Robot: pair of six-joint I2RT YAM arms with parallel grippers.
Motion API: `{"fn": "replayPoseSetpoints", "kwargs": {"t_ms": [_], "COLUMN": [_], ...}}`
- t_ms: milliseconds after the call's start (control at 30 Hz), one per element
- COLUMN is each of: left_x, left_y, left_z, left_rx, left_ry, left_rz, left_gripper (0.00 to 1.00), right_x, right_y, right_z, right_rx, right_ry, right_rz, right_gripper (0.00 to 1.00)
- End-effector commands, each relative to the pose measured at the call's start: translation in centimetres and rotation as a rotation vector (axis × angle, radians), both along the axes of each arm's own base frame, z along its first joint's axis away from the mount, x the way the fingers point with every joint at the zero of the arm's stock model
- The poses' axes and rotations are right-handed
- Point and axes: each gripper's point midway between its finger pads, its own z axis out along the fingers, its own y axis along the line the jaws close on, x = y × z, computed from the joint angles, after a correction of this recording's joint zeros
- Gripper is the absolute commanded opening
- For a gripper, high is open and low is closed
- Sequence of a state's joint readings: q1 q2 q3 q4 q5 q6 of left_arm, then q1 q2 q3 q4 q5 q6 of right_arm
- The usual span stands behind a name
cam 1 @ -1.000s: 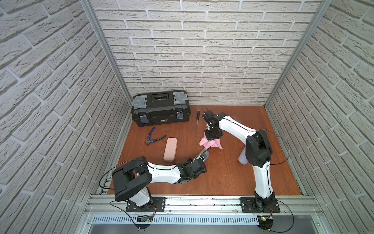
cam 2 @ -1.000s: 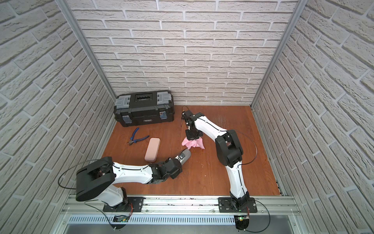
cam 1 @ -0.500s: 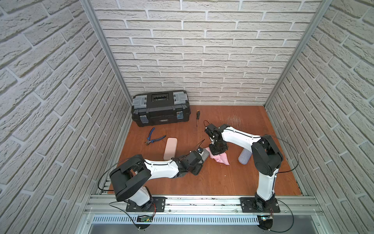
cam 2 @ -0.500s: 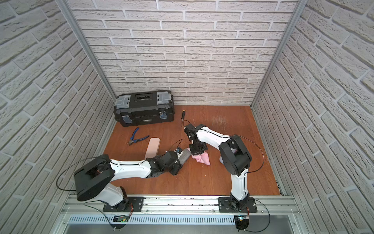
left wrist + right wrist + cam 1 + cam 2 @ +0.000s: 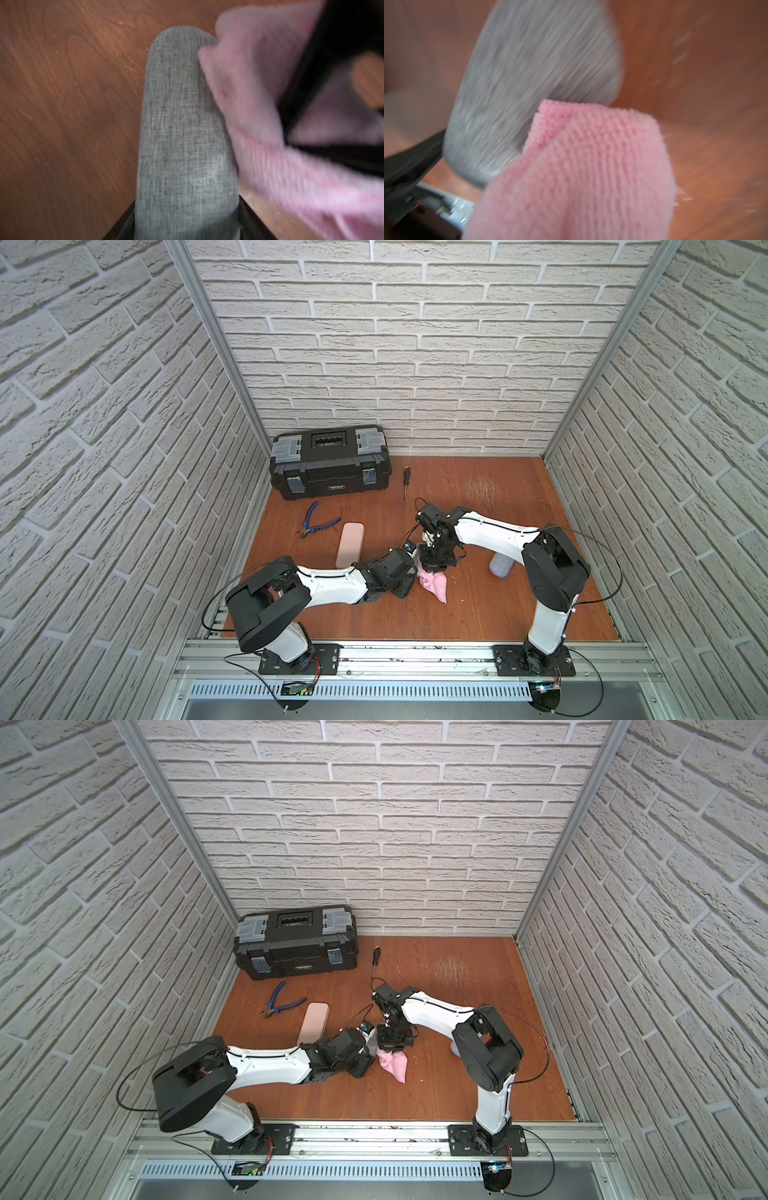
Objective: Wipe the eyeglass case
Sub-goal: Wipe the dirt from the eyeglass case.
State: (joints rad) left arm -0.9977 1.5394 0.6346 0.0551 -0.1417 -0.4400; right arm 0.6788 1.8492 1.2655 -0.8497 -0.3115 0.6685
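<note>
White faux-brick walls (image 5: 415, 344) close in on three sides, joined at the corners by slanting aluminium posts (image 5: 224, 348). The desk (image 5: 478, 614) is reddish-brown wood-grain board. Beyond the right hand (image 5: 432, 569), toward the back wall, lies a pale scuffed patch (image 5: 482, 488), possibly scratches. An aluminium rail (image 5: 415, 657) runs along the desk's front edge, well in front of that hand. The light is soft and even.
</note>
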Motion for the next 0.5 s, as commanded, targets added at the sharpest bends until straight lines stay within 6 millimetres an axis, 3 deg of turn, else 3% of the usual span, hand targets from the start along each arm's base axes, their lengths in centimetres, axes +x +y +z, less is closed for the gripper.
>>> {"fn": "replayPoseSetpoints", "kwargs": {"t_ms": [0, 133, 233, 333, 467], "left_x": [-2.4, -2.5, -2.4, -2.4, -2.3], "left_y": [0.3, 0.5, 0.7, 0.7, 0.7], "left_z": [-2.3, -2.3, -2.3, -2.2, -2.1], "left_rx": [0.039, 0.043, 0.036, 0.03, 0.027], "left_ry": [0.095, 0.096, 0.086, 0.08, 0.074], "left_rz": [-0.091, -0.082, -0.071, -0.071, -0.071], "left_gripper": [0.5, 0.52, 0.53, 0.53, 0.53], "right_x": [-0.6, -1.0, 0.8, 2.9, 3.9], "right_y": [6.9, 7.4, 5.3, 1.0, -6.4], "right_z": [4.2, 6.8, 9.1, 8.8, 5.3], "right_rx": [0.333, 0.439, 0.518, 0.461, -0.005], "right_ry": [0.0, 0.018, -0.008, -0.054, -0.15], "right_rz": [0.048, 0.039, -0.056, -0.16, -0.1], "right_gripper": [0.02, 0.02, 0.02, 0.02, 0.02]}}
